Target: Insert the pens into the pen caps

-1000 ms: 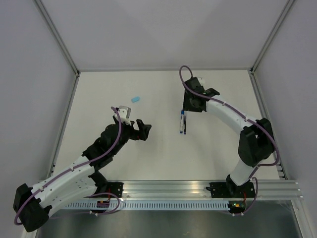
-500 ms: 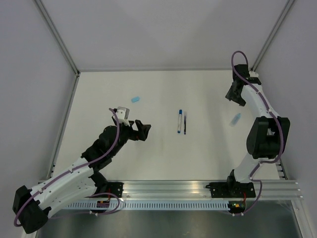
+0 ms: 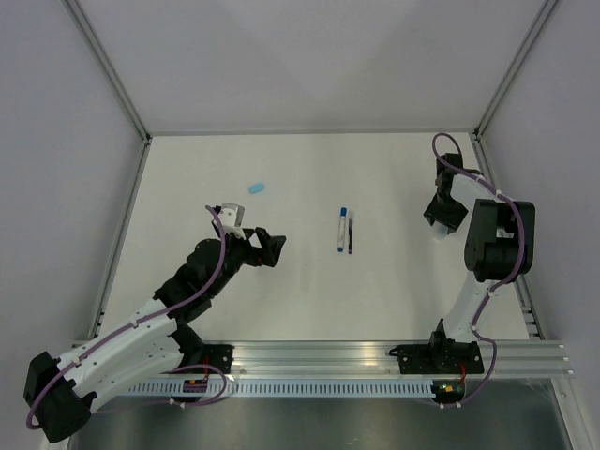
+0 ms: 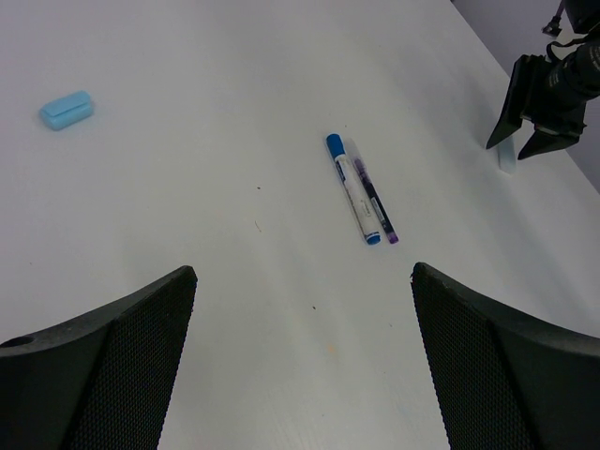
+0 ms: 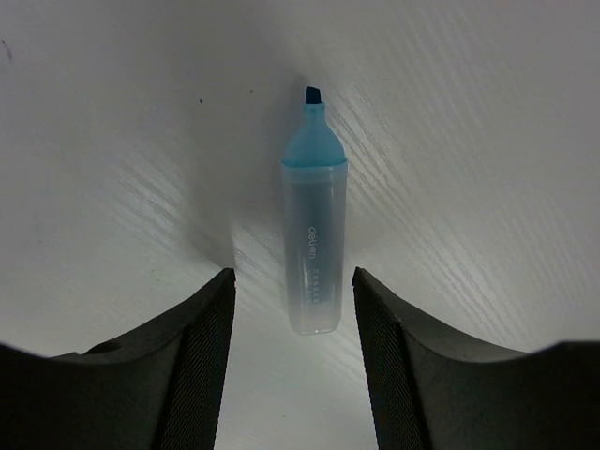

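**Now: right gripper straddles an uncapped highlighter, left gripper idle**

From above, the left gripper (image 3: 269, 246) hangs over the left half of the desk (image 3: 281, 159), its jaws spread and nothing between them. A light blue cap (image 3: 256, 187) lies alone beyond it, towards the far edge. Near the middle, a white pen (image 3: 340, 230) with blue at both ends and a black pen (image 3: 350, 234) lie side by side, parallel and just about touching. Both are well apart from either gripper. The right gripper (image 3: 441, 218) points down at the right side of the desk. What sits under it is hard to make out from here.

On the left wrist camera, the wide-open fingers frame the lower corners with only bare desk between them. The cap (image 4: 66, 110) lies far off to the upper left. The two pens rest ahead, slightly right of centre, the white one (image 4: 353, 190) left of the black one (image 4: 374, 197). At the upper right, the right gripper stands with its tips on either side of a pale highlighter (image 4: 507, 157).

On the right wrist camera, the highlighter (image 5: 314, 244) lies flat on the desk between the parted fingers. It is uncapped, and its dark blue tip points away from the camera. A narrow gap shows on each side, so neither finger touches it, and its rear end reaches back past the fingertips.
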{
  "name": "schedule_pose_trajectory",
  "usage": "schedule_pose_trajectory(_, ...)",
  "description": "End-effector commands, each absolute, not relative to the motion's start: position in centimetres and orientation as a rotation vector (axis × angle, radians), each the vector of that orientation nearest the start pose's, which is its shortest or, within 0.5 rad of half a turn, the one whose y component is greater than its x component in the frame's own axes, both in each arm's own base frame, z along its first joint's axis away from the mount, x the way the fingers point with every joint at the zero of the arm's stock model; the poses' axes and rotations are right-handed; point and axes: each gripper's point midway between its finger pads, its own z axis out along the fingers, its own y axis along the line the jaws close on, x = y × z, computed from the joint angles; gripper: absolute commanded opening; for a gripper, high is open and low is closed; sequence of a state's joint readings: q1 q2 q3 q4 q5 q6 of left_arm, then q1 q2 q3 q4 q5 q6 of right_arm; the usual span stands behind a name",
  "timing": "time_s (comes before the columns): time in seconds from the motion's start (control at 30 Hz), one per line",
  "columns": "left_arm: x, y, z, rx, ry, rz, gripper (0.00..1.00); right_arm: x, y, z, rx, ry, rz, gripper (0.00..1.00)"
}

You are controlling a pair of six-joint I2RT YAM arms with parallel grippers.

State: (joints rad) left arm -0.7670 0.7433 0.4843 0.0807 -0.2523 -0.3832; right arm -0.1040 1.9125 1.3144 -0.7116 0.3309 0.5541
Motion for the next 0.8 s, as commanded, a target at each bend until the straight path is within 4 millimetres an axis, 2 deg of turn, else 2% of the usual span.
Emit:
schedule_pose_trajectory(0.0, 24.7, -20.1, 21.3, 0.147, 1.747, -0.649, 1.00, 37.5, -7.2, 1.8, 0.980, 2.586, -0.323, 0.59)
schedule_pose_trajectory(0.33, 24.8, -20.4, 21.0, 0.154, 1.756, -0.652, 1.00, 35.7, -7.6, -0.6, 0.980, 2.635, -0.391, 0.57)
schedule_pose_trajectory(0.57, 24.8, -20.6, 20.9, 0.164, 1.755, -0.659, 1.00, 34.9, -6.8, -1.5, 0.935, 2.668, -0.337, 0.35)
schedule_pose_trajectory(0.77, 25.1, -21.0, 20.2, 0.177, 1.779, -0.648, 1.00, 33.1, -5.9, -2.4, 0.914, 2.712, -0.324, 0.32)
